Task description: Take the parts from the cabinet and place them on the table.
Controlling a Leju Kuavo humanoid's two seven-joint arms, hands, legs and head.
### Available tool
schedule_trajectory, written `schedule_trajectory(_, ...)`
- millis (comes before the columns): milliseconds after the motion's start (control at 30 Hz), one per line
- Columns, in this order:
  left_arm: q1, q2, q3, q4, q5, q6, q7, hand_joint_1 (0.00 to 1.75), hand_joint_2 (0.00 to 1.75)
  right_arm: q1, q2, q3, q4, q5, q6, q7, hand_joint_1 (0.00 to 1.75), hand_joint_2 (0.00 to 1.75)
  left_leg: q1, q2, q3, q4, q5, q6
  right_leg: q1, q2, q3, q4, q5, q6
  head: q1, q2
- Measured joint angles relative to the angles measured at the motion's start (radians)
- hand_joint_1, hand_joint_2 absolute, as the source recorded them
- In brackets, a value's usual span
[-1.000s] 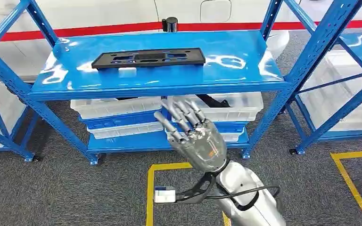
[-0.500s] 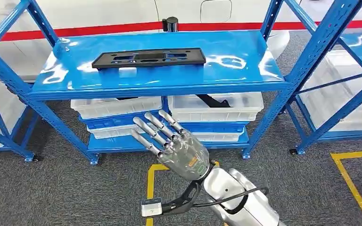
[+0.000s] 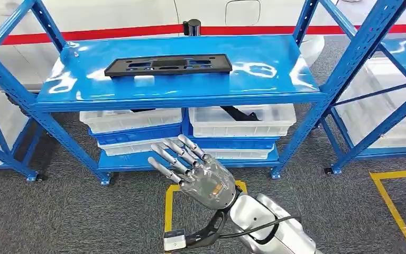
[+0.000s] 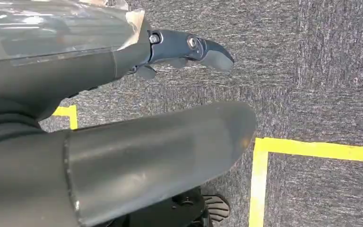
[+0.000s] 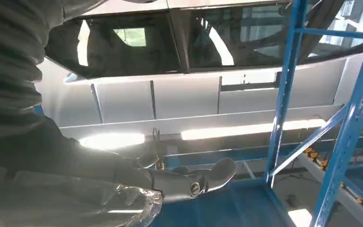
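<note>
right hand: fingers spread, holding nothing
part: black, up ahead on the shelf, lying lengthwise along its middle

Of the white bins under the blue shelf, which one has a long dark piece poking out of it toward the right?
The upper white bin on the right, just under the top shelf. A dark part lies slanted across it; the upper left bin shows only a dark sliver at its back edge.

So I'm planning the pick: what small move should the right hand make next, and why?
Probably lift and reach forward toward the black part. It lies flat on the blue shelf, untouched, while the right hand hangs open, short of the shelf edge.
</note>
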Motion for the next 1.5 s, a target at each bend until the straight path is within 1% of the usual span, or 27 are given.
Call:
schedule_trajectory(100,0.0,0.001,0.0,0.0,0.0,0.0,0.0,0.0,0.0,-0.001,0.0,0.003,0.0,0.0,-0.001,0.0,0.0,1.75,-0.002,0.0,-0.002,0.001,0.0,0.008,-0.001,0.0,0.003,-0.008,0.005,0.009,0.0,0.0)
schedule_trajectory(133,-0.001,0.001,0.0,0.0,0.0,0.0,0.0,0.0,0.0,-0.002,0.0,0.004,0.0,0.0,-0.002,0.0,0.0,1.75,0.004,0.001,0.005,-0.016,0.01,0.018,0.008,0.001,0.003,-0.009,0.003,0.014,0.0,0.0)
schedule_trajectory(167,-0.002,-0.001,0.0,0.0,-0.001,0.0,0.0,0.0,0.0,-0.002,-0.004,0.004,0.001,0.0,-0.002,0.0,0.0,1.75,0.009,0.006,0.013,-0.028,0.016,0.022,0.003,-0.002,-0.009,0.011,-0.008,0.015,0.002,0.0)
schedule_trajectory(200,-0.003,-0.002,0.0,0.0,-0.001,0.0,0.0,0.0,0.0,-0.003,-0.005,0.005,0.001,0.0,-0.003,0.0,0.0,1.75,0.012,0.007,0.014,-0.03,0.018,0.026,0.007,-0.002,-0.033,0.062,-0.034,0.007,0.003,0.0)
schedule_trajectory(267,-0.003,-0.001,0.0,0.0,-0.001,0.0,0.0,0.0,0.0,-0.001,-0.01,0.008,0.003,0.0,-0.005,0.0,0.0,1.75,0.012,0.007,0.013,-0.03,0.016,0.026,0.005,-0.001,-0.118,0.231,-0.098,0.0,0.002,0.0)
schedule_trajectory(300,-0.003,-0.001,0.0,0.0,-0.001,0.0,0.0,0.0,0.0,0.001,-0.013,0.009,0.005,0.0,-0.005,0.0,0.0,1.75,0.012,0.007,0.013,-0.029,0.015,0.027,0.005,-0.002,-0.153,0.299,-0.114,0.003,0.002,0.0)
schedule_trajectory(333,-0.002,-0.001,0.0,0.0,-0.001,0.0,0.0,0.0,0.0,0.001,-0.014,0.01,0.007,0.0,-0.005,0.0,0.0,1.75,0.013,0.007,0.013,-0.029,0.013,0.026,0.004,-0.002,-0.166,0.321,-0.114,0.007,0.002,0.0)
schedule_trajectory(367,-0.002,-0.002,0.0,0.0,-0.001,0.0,0.0,0.0,0.0,0.002,-0.015,0.011,0.008,0.0,-0.005,0.0,0.0,1.75,0.016,0.005,0.016,-0.029,0.011,0.022,0.001,-0.002,-0.16,0.297,-0.095,0.02,0.002,0.0)
schedule_trajectory(400,-0.002,-0.003,0.0,0.0,-0.001,0.001,0.0,0.0,0.0,0.002,-0.016,0.012,0.008,0.0,-0.005,0.0,0.0,1.75,0.02,0.004,0.021,-0.028,0.007,0.016,-0.002,-0.002,-0.127,0.228,-0.061,0.034,0.002,0.0)
schedule_trajectory(467,-0.002,-0.005,0.0,0.0,-0.001,0.002,0.0,0.0,0.0,0.0,-0.016,0.012,0.008,-0.002,-0.005,0.0,0.0,1.75,0.028,0.001,0.032,-0.022,-0.006,-0.002,-0.01,-0.009,-0.028,0.026,0.019,0.059,0.003,0.0)
schedule_trajectory(500,-0.003,-0.002,0.0,0.0,-0.001,0.003,0.001,0.0,0.0,-0.001,-0.015,0.012,0.009,-0.003,-0.004,0.0,0.0,1.75,0.02,0.0,0.03,-0.015,-0.014,-0.014,-0.004,-0.007,-0.014,0.006,0.008,0.049,0.003,0.0)
schedule_trajectory(533,-0.004,-0.002,0.0,0.0,-0.002,0.003,0.003,0.0,0.0,0.001,-0.013,0.012,0.009,-0.003,-0.004,0.0,0.0,1.75,0.02,0.001,0.028,-0.015,-0.014,-0.018,-0.004,0.001,-0.015,0.004,0.01,0.027,-0.001,0.0)
schedule_trajectory(633,-0.005,-0.005,0.0,0.0,-0.002,0.009,0.009,0.0,0.0,0.002,-0.006,0.011,0.01,-0.003,0.003,-0.002,0.0,1.75,0.028,0.001,0.035,-0.023,-0.018,-0.028,0.001,0.005,-0.015,0.008,0.002,0.002,-0.002,0.0)
schedule_trajectory(700,-0.01,-0.006,0.0,-0.001,0.0,0.011,0.009,0.0,0.0,-0.002,-0.002,0.008,0.009,-0.005,0.005,-0.008,0.0,1.75,0.033,0.0,0.015,0.026,-0.046,-0.033,-0.005,0.007,0.001,0.005,-0.007,-0.019,-0.003,0.0)
schedule_trajectory(800,-0.009,-0.003,0.0,0.0,0.002,0.011,0.014,0.0,0.0,-0.009,0.0,0.008,0.01,-0.024,0.014,-0.023,0.0,1.75,0.031,-0.003,-0.137,0.289,-0.133,-0.032,0.007,0.007,0.013,0.006,-0.021,-0.039,-0.006,0.0)
schedule_trajectory(833,-0.008,-0.002,0.0,0.0,0.002,0.011,0.017,0.0,0.0,-0.01,0.0,0.008,0.012,-0.026,0.016,-0.026,0.0,1.75,0.03,-0.003,-0.173,0.329,-0.13,-0.029,0.011,0.008,0.019,0.006,-0.025,-0.044,-0.006,0.0)
schedule_trajectory(867,-0.007,-0.002,0.0,0.0,0.002,0.011,0.018,0.0,0.0,-0.012,0.002,0.009,0.014,-0.027,0.017,-0.028,0.0,1.75,0.03,-0.003,-0.183,0.319,-0.104,-0.024,0.014,0.011,0.026,0.006,-0.03,-0.047,-0.006,0.0)
schedule_trajectory(900,-0.008,-0.001,0.0,0.0,0.002,0.011,0.018,0.0,0.0,-0.014,0.003,0.009,0.015,-0.029,0.019,-0.028,0.0,1.75,0.028,-0.003,-0.17,0.265,-0.053,-0.017,0.016,0.015,0.036,0.006,-0.038,-0.046,-0.006,0.0)
schedule_trajectory(967,-0.008,0.001,0.0,0.0,0.002,0.011,0.018,0.0,0.0,-0.021,0.005,0.009,0.015,-0.03,0.02,-0.03,0.0,1.75,0.02,-0.007,-0.098,0.078,0.066,0.003,0.019,0.019,0.063,0.005,-0.056,-0.042,-0.006,0.0)
schedule_trajectory(1033,-0.009,0.004,0.0,0.001,0.002,0.011,0.018,0.0,0.0,-0.027,0.009,0.01,0.016,-0.031,0.02,-0.03,0.0,1.75,0.009,-0.011,-0.061,0.035,0.043,0.012,0.029,0.02,0.064,0.0,-0.067,-0.03,-0.005,0.0)
schedule_trajectory(1133,-0.012,0.007,0.0,0.001,0.002,0.011,0.019,0.0,0.0,-0.029,0.011,0.011,0.016,-0.033,0.02,-0.033,0.0,1.75,0.001,-0.008,-0.052,0.01,0.027,0.018,0.021,0.015,0.073,0.002,-0.056,-0.006,-0.008,0.0)
schedule_trajectory(1200,-0.011,0.007,0.0,0.001,0.002,0.011,0.019,0.0,0.0,-0.034,0.011,0.011,0.016,-0.035,0.02,-0.033,0.0,1.75,0.009,-0.012,-0.021,-0.01,0.03,0.023,0.02,0.008,0.057,0.038,-0.073,-0.006,-0.005,0.0)
schedule_trajectory(1333,-0.013,0.007,0.0,0.001,-0.003,0.011,0.019,0.0,0.0,-0.022,0.006,0.011,0.017,-0.036,0.019,-0.026,0.0,1.75,0.008,-0.012,-0.004,-0.011,0.007,0.032,0.018,0.007,-0.133,0.305,-0.144,-0.005,-0.004,0.0)
schedule_trajectory(1367,-0.011,0.007,0.0,0.001,-0.003,0.011,0.019,0.0,0.0,-0.016,0.005,0.011,0.017,-0.036,0.017,-0.022,0.0,1.75,0.008,-0.013,0.006,-0.011,0.0,0.031,0.017,0.007,-0.15,0.305,-0.132,0.003,-0.004,0.0)
schedule_trajectory(1400,-0.009,0.007,0.0,0.001,-0.005,0.011,0.019,0.0,0.0,-0.011,0.004,0.011,0.017,-0.033,0.015,-0.016,0.0,1.75,0.009,-0.014,0.02,-0.011,-0.01,0.028,0.015,0.007,-0.144,0.258,-0.097,0.016,-0.004,0.0)
schedule_trajectory(1467,-0.007,0.005,0.0,0.001,-0.007,0.01,0.019,0.0,0.0,-0.006,0.003,0.011,0.017,-0.024,0.013,-0.008,0.0,1.75,0.012,-0.014,0.051,-0.011,-0.032,0.02,0.009,0.002,-0.087,0.08,0.009,0.045,-0.004,0.0)
schedule_trajectory(1500,-0.007,0.005,0.0,0.001,-0.008,0.008,0.019,0.0,0.0,-0.003,0.002,0.011,0.017,-0.024,0.012,-0.006,0.0,1.75,0.011,-0.013,0.057,-0.012,-0.044,0.013,0.008,-0.007,-0.068,0.016,0.055,0.049,-0.003,0.0)
